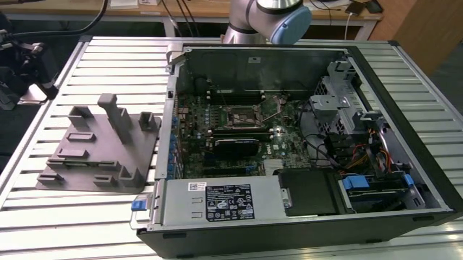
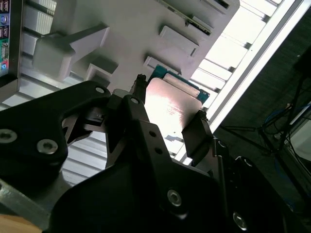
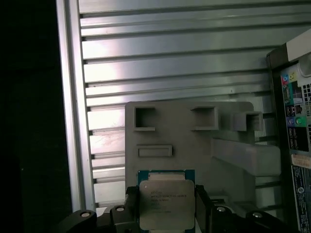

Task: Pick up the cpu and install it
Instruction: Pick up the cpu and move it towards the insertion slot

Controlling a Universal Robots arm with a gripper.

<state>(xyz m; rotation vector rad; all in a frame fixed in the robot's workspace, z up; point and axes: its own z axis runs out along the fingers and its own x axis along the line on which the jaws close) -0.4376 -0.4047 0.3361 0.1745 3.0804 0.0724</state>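
Observation:
The cpu [image 3: 166, 204], a flat square chip with a silver top on a green board, sits between my gripper's [image 3: 166, 209] two black fingers [image 3: 131, 204], which press on its opposite edges. In the second wrist view the cpu [image 2: 170, 104] shows a bright metal face, held by the gripper [image 2: 167, 121] well above the grey fixture [image 2: 121, 34]. In the first wrist view the grey fixture [image 3: 194, 145] lies far below the chip. The motherboard socket [image 1: 242, 114] stands in the middle of the open computer case [image 1: 405, 135], its lever raised.
The grey fixture [image 1: 94, 146] with several upright posts rests on the slatted metal table [image 1: 108, 59] at the exterior view's left of the case. A power supply box [image 1: 224, 200] and drive cage [image 1: 340, 108] crowd the case. The arm's body [image 1: 268, 21] rises behind the case.

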